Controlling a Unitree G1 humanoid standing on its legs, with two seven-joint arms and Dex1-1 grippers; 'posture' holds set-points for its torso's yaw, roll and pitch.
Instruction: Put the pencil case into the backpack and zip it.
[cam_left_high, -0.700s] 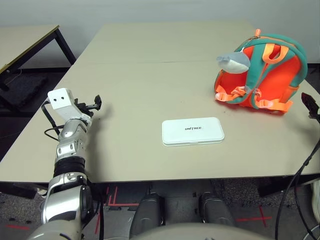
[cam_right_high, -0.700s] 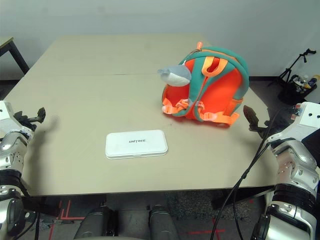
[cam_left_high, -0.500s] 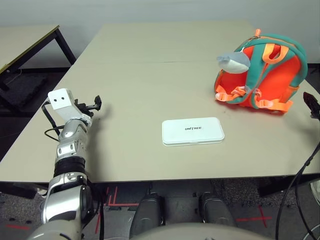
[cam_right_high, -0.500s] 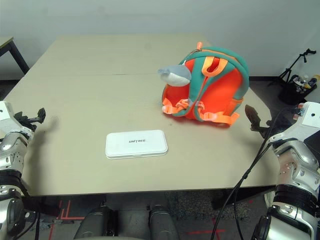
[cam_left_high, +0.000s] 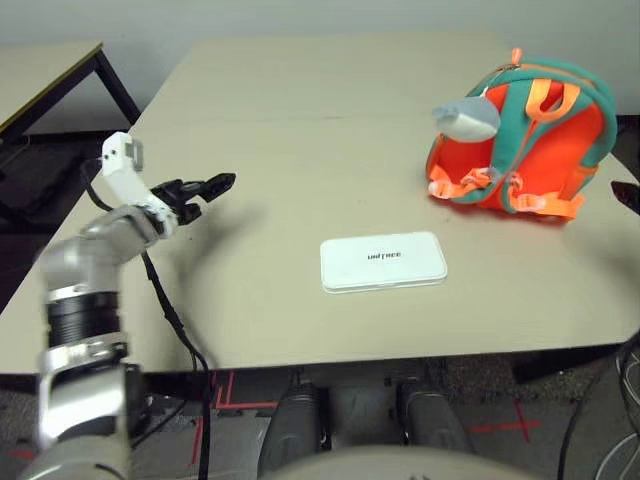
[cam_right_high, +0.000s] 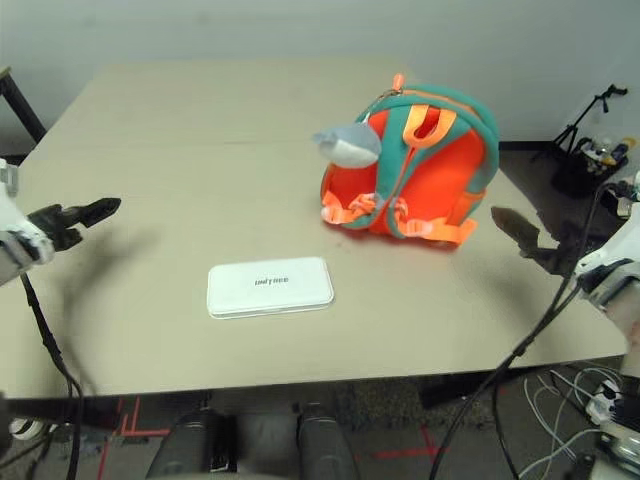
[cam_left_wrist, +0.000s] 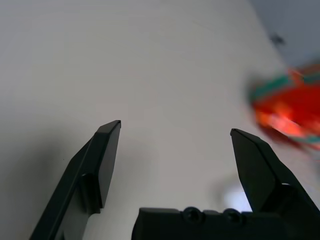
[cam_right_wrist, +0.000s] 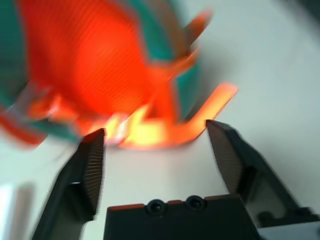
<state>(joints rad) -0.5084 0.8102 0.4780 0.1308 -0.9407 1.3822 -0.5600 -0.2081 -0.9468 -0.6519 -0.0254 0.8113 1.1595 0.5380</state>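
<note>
Pencil case (cam_left_high: 383, 262) between raised open grippers

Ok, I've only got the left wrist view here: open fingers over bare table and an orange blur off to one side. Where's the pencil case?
Observer: The pencil case lies flat on the table near its front edge, lettering up, apart from the backpack.
Operator: Is the backpack standing?
Observer: Yes, upright on the robot's right side of the table, straps facing the robot, with a grey-and-white plush toy hanging from its zip.
Operator: And the right gripper?
Observer: The right gripper hovers just right of the backpack, fingers open, holding nothing.
</note>
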